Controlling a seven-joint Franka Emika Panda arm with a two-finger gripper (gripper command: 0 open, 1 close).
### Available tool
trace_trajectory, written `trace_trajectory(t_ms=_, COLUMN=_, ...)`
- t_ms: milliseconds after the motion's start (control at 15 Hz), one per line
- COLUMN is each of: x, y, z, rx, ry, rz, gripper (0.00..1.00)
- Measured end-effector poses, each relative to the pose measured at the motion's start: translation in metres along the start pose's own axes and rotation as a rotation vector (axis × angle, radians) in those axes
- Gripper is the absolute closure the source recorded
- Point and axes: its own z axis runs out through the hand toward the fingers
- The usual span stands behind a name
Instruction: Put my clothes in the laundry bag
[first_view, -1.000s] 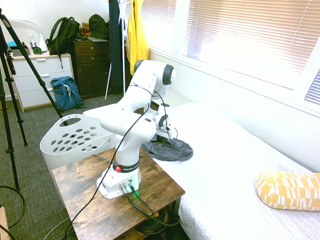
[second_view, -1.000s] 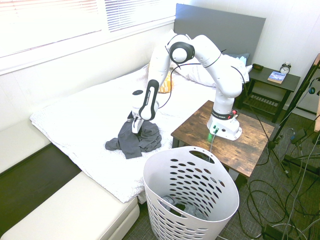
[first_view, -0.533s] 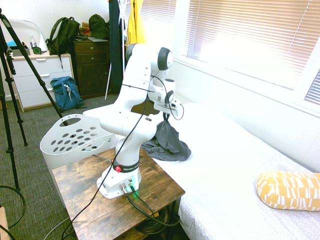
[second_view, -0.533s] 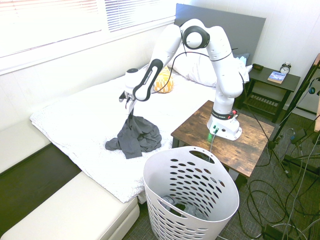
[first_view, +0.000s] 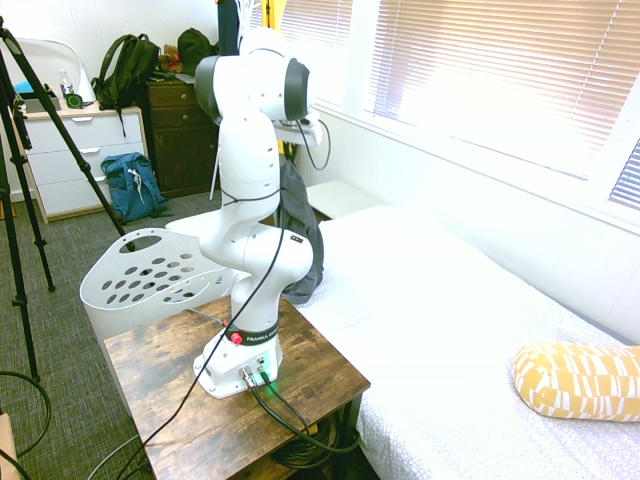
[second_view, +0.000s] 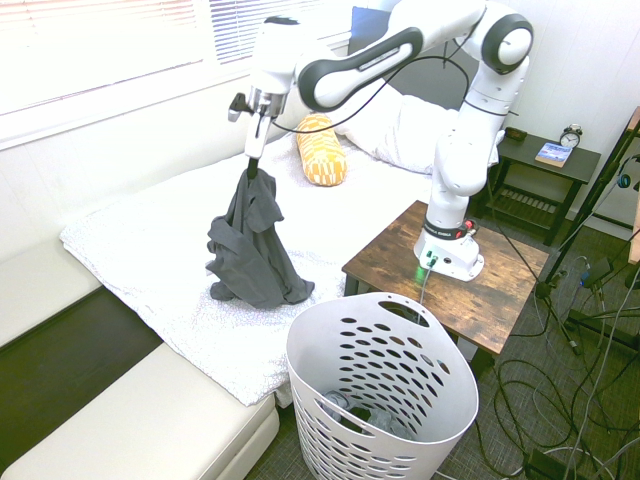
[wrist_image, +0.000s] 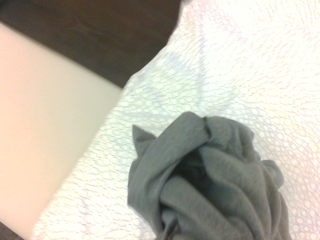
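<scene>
**Lift done, carry to basket next**

Since 1 s ago the arm has gone from crouched over the bed to nearly upright, and the clothes (second_view: 250, 245) have gone from a flat heap on the bedcover to hanging in a long drape.

Near to far, second exterior view:
- laundry bag (second_view: 385, 400): white holed basket on the floor by the bed's corner, upright, mouth open, something dark already at the bottom.
- desk (second_view: 500, 275): carries the arm base, just behind the basket.
- clothes: pinched at the top, hanging straight down; bottom hem looks to be at or just brushing the bed (second_view: 150, 235), can't tell which. Well apart from the basket.
- hand (second_view: 256, 140): high over the bed, clenched on the top bunch of the garment.

To do this step well, my read:
- raise a bit more so the hem clears the basket rim before swinging across
- move slowly; a long drape will swing and may catch the rim
- release only once the hem is over the mouth's centre

Counts: 1 grey garment, 1 basket, 1 yellow patterned pillow (second_view: 322, 150), 1 white pillow (second_view: 400, 125), 2 backpacks in the first exterior view (blue (first_view: 132, 185), dark green (first_view: 125, 68)).
</scene>
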Motion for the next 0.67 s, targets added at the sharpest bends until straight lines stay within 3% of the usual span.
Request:
trace_trajectory(t_ms=200, x=-0.104, y=-0.002, z=-0.096, rx=0.029, ry=-0.003, rz=-0.081, gripper=1.00)
trace_trajectory(t_ms=333, x=-0.168, y=-0.001, z=-0.115, rx=0.029, ry=-0.005, rz=-0.142, gripper=1.00)
trace_trajectory(t_ms=467, x=-0.221, y=0.001, z=-0.101, rx=0.004, ry=-0.026, rz=-0.189, gripper=1.00)
trace_trajectory(t_ms=667, x=-0.292, y=0.014, z=-0.037, rx=-0.068, ry=-0.074, rz=-0.241, gripper=1.00)
